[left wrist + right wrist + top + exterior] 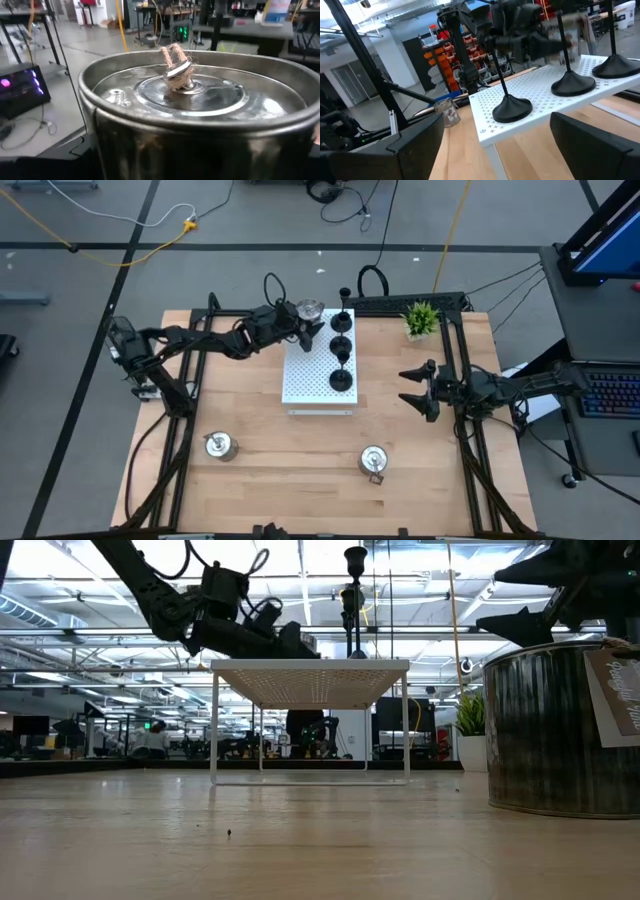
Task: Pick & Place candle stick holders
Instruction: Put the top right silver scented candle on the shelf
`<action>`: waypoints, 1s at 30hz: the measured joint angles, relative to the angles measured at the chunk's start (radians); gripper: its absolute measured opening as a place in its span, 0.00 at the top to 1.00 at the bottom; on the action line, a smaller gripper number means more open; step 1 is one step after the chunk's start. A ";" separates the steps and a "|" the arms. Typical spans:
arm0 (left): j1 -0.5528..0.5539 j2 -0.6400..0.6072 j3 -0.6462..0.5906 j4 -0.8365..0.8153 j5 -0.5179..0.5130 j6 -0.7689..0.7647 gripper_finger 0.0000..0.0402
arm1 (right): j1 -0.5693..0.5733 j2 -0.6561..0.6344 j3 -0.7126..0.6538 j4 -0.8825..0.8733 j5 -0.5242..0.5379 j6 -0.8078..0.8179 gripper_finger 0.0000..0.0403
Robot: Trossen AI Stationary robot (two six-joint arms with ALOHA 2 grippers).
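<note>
My left gripper (300, 320) is at the far left corner of the white perforated board (310, 385), shut on a shiny silver candle stick holder (309, 310), which fills the left wrist view (200, 100). Three black candle stick holders (341, 350) stand in a row along the board's right side; their round bases show in the right wrist view (512, 109). Two more silver holders stand on the table, at the near left (219, 446) and the near middle (373, 462). My right gripper (408, 385) is open and empty, right of the board. My left gripper has the silver holder's whole body (150, 145) between its fingers, coming level from the table's left. The holder stands upright, its lidded top up. The holder itself hides the place of contact, and I cannot tell whether its bottom rests on the board.
A small green plant (421, 318) stands at the far right of the table. The board stands on thin white legs (214, 730), raised above the table. The near-middle silver holder, with a paper tag, looms at the right of the low view (560, 730). Bare wood lies between the two near holders.
</note>
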 joint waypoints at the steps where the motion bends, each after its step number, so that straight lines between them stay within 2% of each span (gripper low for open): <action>1: 0.002 0.009 0.000 -0.013 0.001 -0.009 0.13 | 0.000 0.000 0.000 0.001 0.000 0.000 0.11; 8: 0.006 0.046 -0.001 0.048 -0.006 -0.027 0.11 | 0.000 0.000 0.000 0.003 -0.001 0.000 0.11; 14: 0.015 0.046 -0.001 0.049 0.006 -0.042 0.12 | 0.000 0.000 0.000 0.005 -0.001 0.000 0.11; 21: 0.013 0.043 0.000 0.050 0.013 -0.048 0.02 | 0.000 0.000 0.000 0.010 -0.001 0.000 0.11; 30: 0.013 0.045 0.000 0.044 0.061 -0.044 0.08 | 0.000 0.000 0.000 0.010 -0.001 0.000 0.11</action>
